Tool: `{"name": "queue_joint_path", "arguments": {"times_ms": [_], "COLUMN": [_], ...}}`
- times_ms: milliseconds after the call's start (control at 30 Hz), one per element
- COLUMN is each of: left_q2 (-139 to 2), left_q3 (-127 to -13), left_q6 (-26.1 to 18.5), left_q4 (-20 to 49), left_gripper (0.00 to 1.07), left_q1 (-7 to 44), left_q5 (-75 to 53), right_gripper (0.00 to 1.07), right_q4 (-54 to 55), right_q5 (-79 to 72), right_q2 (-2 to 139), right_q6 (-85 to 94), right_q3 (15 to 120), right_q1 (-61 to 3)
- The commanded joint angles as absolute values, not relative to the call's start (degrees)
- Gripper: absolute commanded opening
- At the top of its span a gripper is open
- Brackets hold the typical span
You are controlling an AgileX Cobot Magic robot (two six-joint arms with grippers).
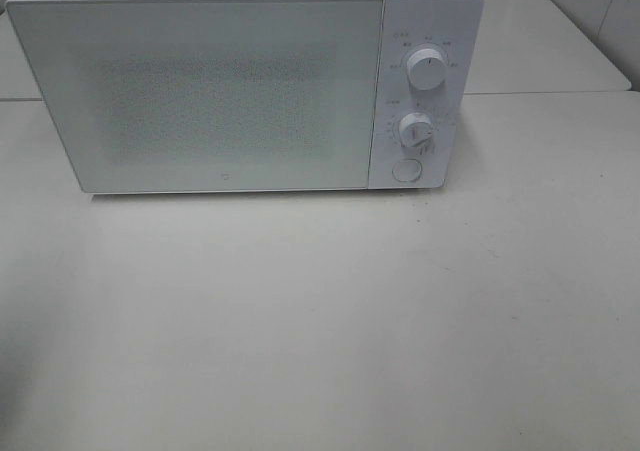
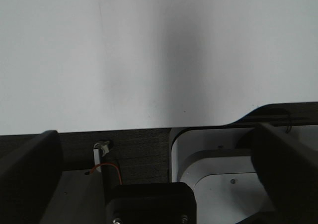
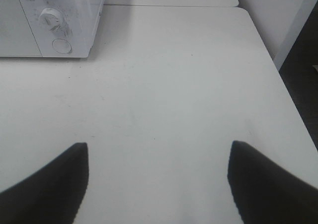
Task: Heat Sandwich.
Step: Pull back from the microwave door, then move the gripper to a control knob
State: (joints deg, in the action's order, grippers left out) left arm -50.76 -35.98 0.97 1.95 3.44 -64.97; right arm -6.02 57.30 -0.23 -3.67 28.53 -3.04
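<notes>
A white microwave is set at the back of the white desk, its frosted door closed. Nothing can be made out through the door. On the panel to the right of the door, an upper knob, a lower knob and a round button are stacked one below the other. A second desk is butted against the first, behind the seam at the right.

The sandwich is not shown in any view, so where it lies cannot be told.

The left end effector is spread wide with nothing between its fingers, held above a dark textured surface, where a thin red wire is seen. The right end effector is likewise spread and empty, held over bare desk, well apart from the microwave's front right corner
</notes>
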Motion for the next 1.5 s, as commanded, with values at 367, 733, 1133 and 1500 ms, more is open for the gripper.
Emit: {"name": "queue_joint_path", "arguments": {"times_ms": [367,733,1133,1500], "left_q2": [-33.4,-21.5,-7.0,1.6], "left_q3": [-29.6,-29.6,-29.6,-29.6], "left_q6": [0.9,0.9,1.0,1.1], "left_q4": [4.2,3.3,3.4,3.4], "left_gripper": [0.98,0.98,0.98,0.98], "left_q1": [3.3,3.3,3.3,-0.3], "left_q5": [-61.4,-61.4,-61.3,-61.2], "right_gripper": [0.75,0.75,0.75,0.75], "right_q4": [-6.2,-6.2,-6.2,-6.2], "right_q5": [57.1,57.1,57.1,57.1], "right_q2": [-1.8,-1.8,-1.8,-1.8], "right_q6": [-4.0,-4.0,-4.0,-4.0], "right_q3": [28.5,28.5,28.5,28.5], "right_q1": [-2.6,-2.6,-2.6,-2.6]}}
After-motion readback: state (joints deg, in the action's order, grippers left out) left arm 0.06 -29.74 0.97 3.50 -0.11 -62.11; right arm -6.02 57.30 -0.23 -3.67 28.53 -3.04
